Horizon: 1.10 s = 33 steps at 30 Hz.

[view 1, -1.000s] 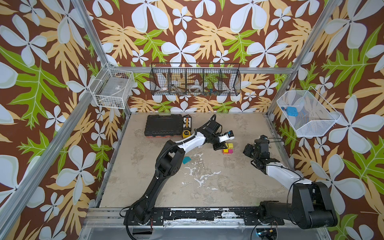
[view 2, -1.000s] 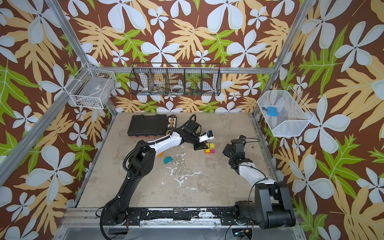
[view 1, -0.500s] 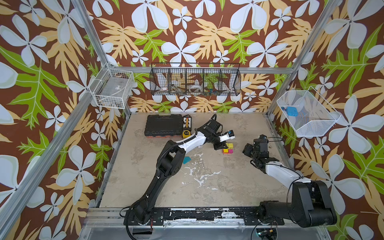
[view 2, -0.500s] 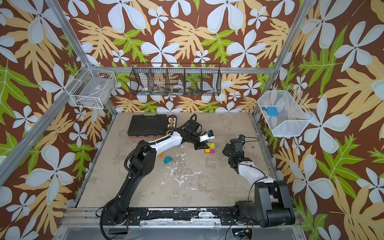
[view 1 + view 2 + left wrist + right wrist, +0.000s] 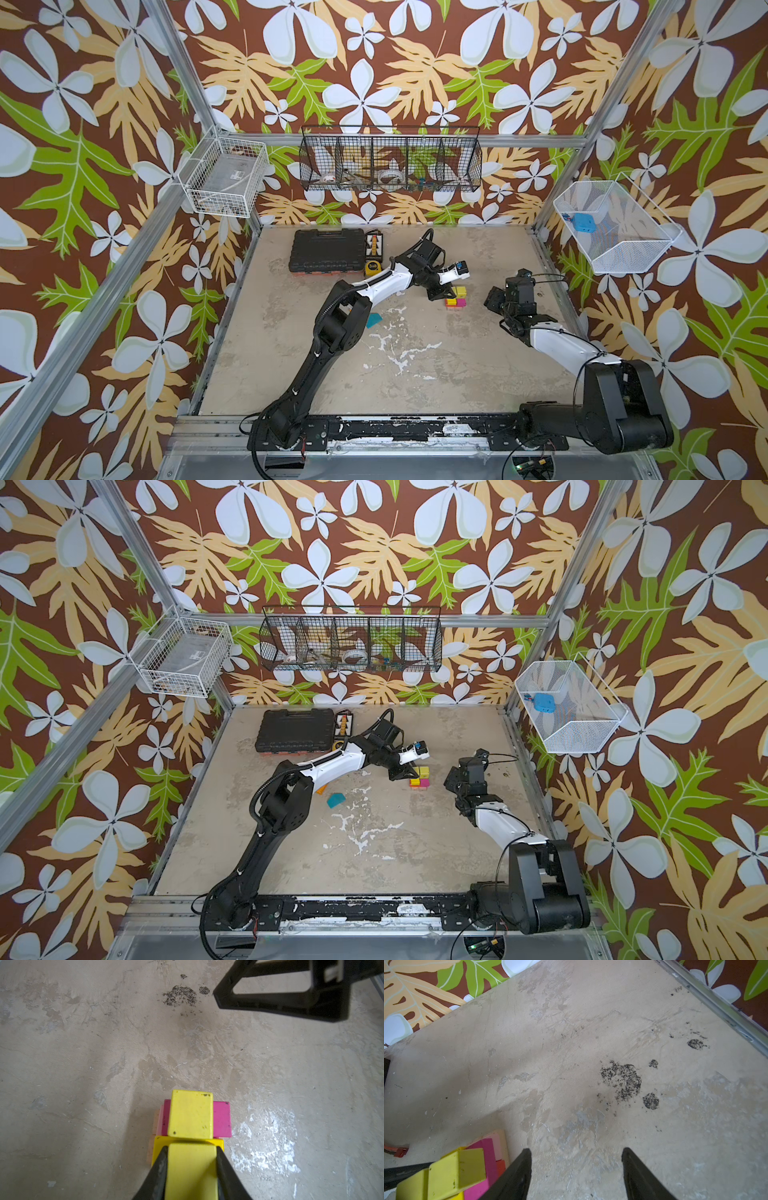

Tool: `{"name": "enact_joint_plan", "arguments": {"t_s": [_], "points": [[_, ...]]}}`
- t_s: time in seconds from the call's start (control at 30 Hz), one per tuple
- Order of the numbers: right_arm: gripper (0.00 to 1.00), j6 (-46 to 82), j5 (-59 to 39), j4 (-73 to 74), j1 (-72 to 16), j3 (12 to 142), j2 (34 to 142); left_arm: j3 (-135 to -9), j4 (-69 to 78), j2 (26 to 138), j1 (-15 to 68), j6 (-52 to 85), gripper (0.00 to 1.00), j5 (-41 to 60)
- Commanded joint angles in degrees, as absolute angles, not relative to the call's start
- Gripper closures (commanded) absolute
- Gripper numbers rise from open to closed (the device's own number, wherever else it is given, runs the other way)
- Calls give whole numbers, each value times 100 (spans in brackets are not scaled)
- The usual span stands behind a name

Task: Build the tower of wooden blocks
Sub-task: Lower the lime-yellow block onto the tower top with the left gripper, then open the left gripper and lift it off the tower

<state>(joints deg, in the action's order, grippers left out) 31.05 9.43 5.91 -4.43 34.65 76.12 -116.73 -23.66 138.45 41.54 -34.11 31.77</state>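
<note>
The left jaws are clamped on a yellow cube (image 5: 191, 1169), their tips flat against two opposite sides. It lies end to end with a second yellow cube (image 5: 190, 1114), just beside it and perhaps touching, and both are on top of the tower (image 5: 455, 297). I cannot tell whether the held one has fully seated on the yellow brick (image 5: 159, 1142) beneath. The coming move, I judge, turns on that line of two. The jaws should let go and back out along it, since a sideways drag could shove the neighbour off.

The right jaws stand roughly half open and empty over bare counter (image 5: 415, 374). In both top views the tower lies at their 9 o'clock, near but apart, so the left arm is the nearer one.

Counted on the tower:
- two yellow cubes
- one yellow brick
- one magenta brick (image 5: 222, 1120)
- one pale pink brick (image 5: 497, 1144)
- one red brick (image 5: 501, 1167)
- a tan plank (image 5: 503, 1136) at the base

Two blocks lie loose at the tower's 9 o'clock, well apart from it: one teal wedge (image 5: 336, 800) and one orange brick (image 5: 321, 789), which is partly under the left arm.
</note>
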Motion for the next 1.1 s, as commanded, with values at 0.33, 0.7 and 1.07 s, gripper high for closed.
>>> {"name": "enact_joint_plan", "arguments": {"t_s": [0.33, 0.7, 1.07], "points": [[31, 3063, 1063, 582, -489, 3542, 7665, -11760, -2373, 13896, 4161, -3340, 61, 3149], [31, 3057, 1087, 580, -506, 3544, 7657, -11645, -2355, 13706, 4168, -3287, 0, 3089], [31, 3059, 1134, 580, -536, 3543, 7646, -8938, -549, 11564, 4192, -2711, 0, 2756]]}}
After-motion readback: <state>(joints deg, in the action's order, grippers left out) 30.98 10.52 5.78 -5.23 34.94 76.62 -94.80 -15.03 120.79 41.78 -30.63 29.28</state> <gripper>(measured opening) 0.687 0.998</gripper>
